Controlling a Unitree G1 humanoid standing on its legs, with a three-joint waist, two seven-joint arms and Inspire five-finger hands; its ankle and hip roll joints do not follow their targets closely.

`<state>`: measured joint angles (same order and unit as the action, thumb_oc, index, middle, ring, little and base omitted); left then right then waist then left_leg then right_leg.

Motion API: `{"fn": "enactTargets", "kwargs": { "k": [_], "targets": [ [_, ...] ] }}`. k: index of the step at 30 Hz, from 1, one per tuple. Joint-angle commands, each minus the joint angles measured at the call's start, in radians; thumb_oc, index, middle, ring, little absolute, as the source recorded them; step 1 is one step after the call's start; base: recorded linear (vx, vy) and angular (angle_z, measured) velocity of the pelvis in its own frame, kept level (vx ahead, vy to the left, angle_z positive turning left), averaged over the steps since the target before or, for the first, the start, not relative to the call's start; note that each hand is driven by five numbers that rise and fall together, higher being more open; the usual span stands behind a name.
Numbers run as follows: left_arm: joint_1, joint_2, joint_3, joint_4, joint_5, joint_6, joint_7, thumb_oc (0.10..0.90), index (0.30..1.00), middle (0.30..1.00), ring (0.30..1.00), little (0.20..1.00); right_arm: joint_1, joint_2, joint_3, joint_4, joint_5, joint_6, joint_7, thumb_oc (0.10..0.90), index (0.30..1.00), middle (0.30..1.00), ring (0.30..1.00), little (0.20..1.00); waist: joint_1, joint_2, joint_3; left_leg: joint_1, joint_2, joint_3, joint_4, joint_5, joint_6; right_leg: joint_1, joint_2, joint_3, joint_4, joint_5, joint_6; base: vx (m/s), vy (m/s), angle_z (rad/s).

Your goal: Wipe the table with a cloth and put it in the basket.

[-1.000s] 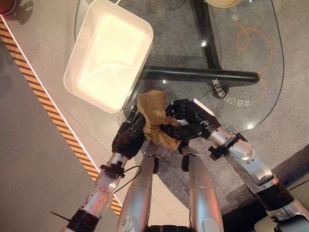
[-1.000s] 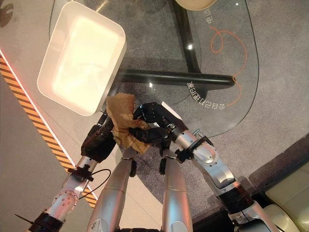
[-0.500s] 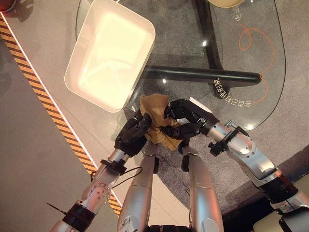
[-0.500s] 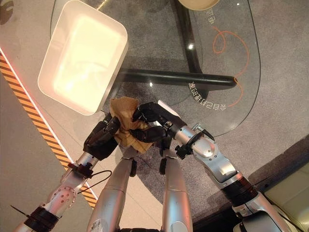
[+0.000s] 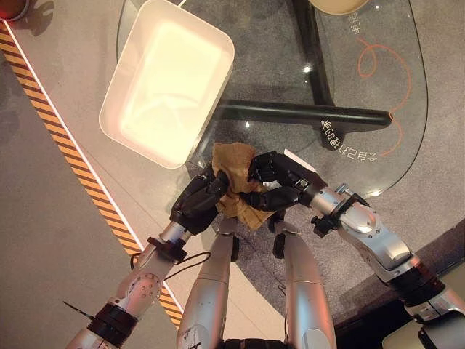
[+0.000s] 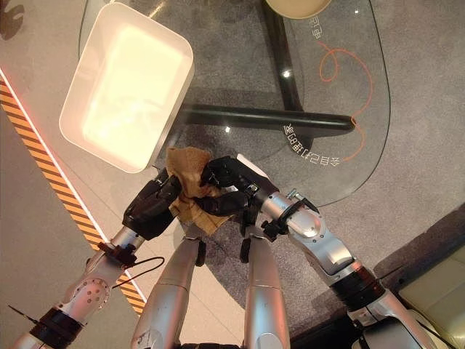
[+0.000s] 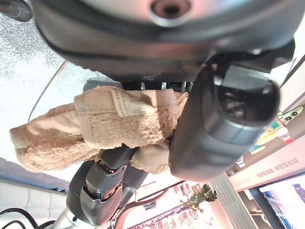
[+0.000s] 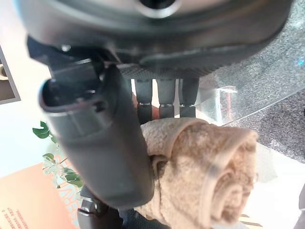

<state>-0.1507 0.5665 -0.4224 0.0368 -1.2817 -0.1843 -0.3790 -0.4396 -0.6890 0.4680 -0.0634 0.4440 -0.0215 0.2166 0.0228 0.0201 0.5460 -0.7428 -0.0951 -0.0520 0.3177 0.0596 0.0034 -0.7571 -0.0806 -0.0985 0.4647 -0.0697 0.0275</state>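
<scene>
A tan cloth point(image 5: 232, 166) is bunched up between my two hands at the near edge of the glass table point(image 5: 378, 94). My left hand point(image 5: 196, 203) grips it from the left, fingers nearly straight behind the fabric. My right hand point(image 5: 280, 178) is closed on it from the right, fingers over the top and thumb beneath. The left wrist view has the cloth point(image 7: 109, 124) tucked under my fingers beside the thumb point(image 7: 224, 119). In the right wrist view the cloth point(image 8: 205, 186) is rolled against my thumb point(image 8: 100, 143). The white basket point(image 5: 167, 87) stands empty on the table's left part, just beyond the hands.
A black table base point(image 5: 305, 113) shows through the glass. A beige dish point(image 5: 338, 3) sits at the table's far edge. An orange looped line point(image 5: 378, 58) runs over the glass at the right. Yellow-and-black tape point(image 5: 65, 145) crosses the floor at the left.
My left hand still holds the cloth from the left. The cloth is now more bunched between both hands, and the right hand has shifted slightly left.
</scene>
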Motion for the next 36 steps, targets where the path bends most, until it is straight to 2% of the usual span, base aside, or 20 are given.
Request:
{"fn": "enactTargets", "kwargs": {
  "k": [1,6,9,13,17,25,31,36],
  "targets": [
    [-0.065,-0.050,-0.079,-0.209,0.099,-0.027,-0.131,0.800,0.900,0.900,0.900,0.900,-0.068,0.092,0.144,-0.182,0.065,-0.074,0.166,0.100,0.300,0.300,0.300,0.200,0.014,0.008,-0.026,0.014,-0.038,0.058,0.041,-0.070,0.065,0.025,0.062,0.047,-0.137,0.117,0.038,0.00,0.000,0.00],
    [-0.078,-0.047,-0.093,-0.208,0.128,-0.017,-0.146,0.800,0.900,0.900,0.900,0.900,-0.073,0.097,0.140,-0.167,0.072,-0.091,0.118,0.100,0.300,0.300,0.300,0.200,0.013,0.008,-0.026,0.015,-0.037,0.058,0.039,-0.070,0.065,0.025,0.063,0.046,-0.138,0.118,0.038,0.00,0.000,0.00],
    [-0.076,-0.044,-0.090,-0.205,0.132,-0.017,-0.144,0.800,0.900,0.900,0.900,0.900,-0.058,0.108,0.107,-0.148,0.153,-0.161,0.030,0.100,0.300,0.300,0.300,0.200,0.011,0.009,-0.026,0.024,-0.035,0.061,0.036,-0.070,0.065,0.030,0.062,0.047,-0.138,0.118,0.039,0.00,0.000,0.00],
    [-0.073,-0.048,-0.075,-0.189,0.127,-0.025,-0.147,0.800,0.900,0.900,0.900,0.900,-0.032,0.135,0.039,-0.137,0.208,-0.240,-0.019,0.100,0.300,0.300,0.300,0.200,0.003,0.007,-0.026,0.029,-0.036,0.062,0.036,-0.075,0.066,0.036,0.063,0.048,-0.140,0.116,0.041,0.00,0.000,0.00],
    [-0.059,-0.060,-0.059,-0.189,0.132,-0.025,-0.154,0.800,0.900,0.900,0.900,0.900,-0.004,0.158,-0.011,-0.144,0.225,-0.275,-0.048,0.100,0.300,0.300,0.300,0.200,-0.004,0.009,-0.026,0.032,-0.033,0.065,0.035,-0.077,0.067,0.036,0.063,0.051,-0.138,0.115,0.041,0.00,0.000,0.00],
    [-0.018,-0.091,-0.023,-0.177,0.153,-0.037,-0.188,0.800,0.900,0.900,0.900,0.900,0.078,0.217,-0.104,-0.151,0.314,-0.348,-0.063,0.100,0.300,0.300,0.300,0.200,-0.016,0.010,-0.026,0.037,-0.028,0.074,0.028,-0.082,0.070,0.037,0.066,0.060,-0.141,0.114,0.042,0.00,0.001,-0.01],
    [-0.010,-0.096,-0.016,-0.180,0.162,-0.043,-0.188,0.800,0.900,0.900,0.900,0.900,0.102,0.230,-0.115,-0.147,0.315,-0.367,-0.071,0.100,0.300,0.300,0.300,0.200,-0.020,0.011,-0.026,0.036,-0.026,0.077,0.021,-0.080,0.070,0.034,0.067,0.061,-0.143,0.115,0.041,0.00,0.007,-0.05],
    [-0.009,-0.100,-0.015,-0.171,0.166,-0.049,-0.188,0.800,0.900,0.900,0.900,0.900,0.106,0.251,-0.129,-0.141,0.405,-0.406,-0.072,0.100,0.300,0.300,0.300,0.200,-0.020,0.009,-0.026,0.036,-0.023,0.079,0.018,-0.080,0.069,0.037,0.067,0.060,-0.146,0.113,0.041,0.00,0.000,0.00]
  ]
}}
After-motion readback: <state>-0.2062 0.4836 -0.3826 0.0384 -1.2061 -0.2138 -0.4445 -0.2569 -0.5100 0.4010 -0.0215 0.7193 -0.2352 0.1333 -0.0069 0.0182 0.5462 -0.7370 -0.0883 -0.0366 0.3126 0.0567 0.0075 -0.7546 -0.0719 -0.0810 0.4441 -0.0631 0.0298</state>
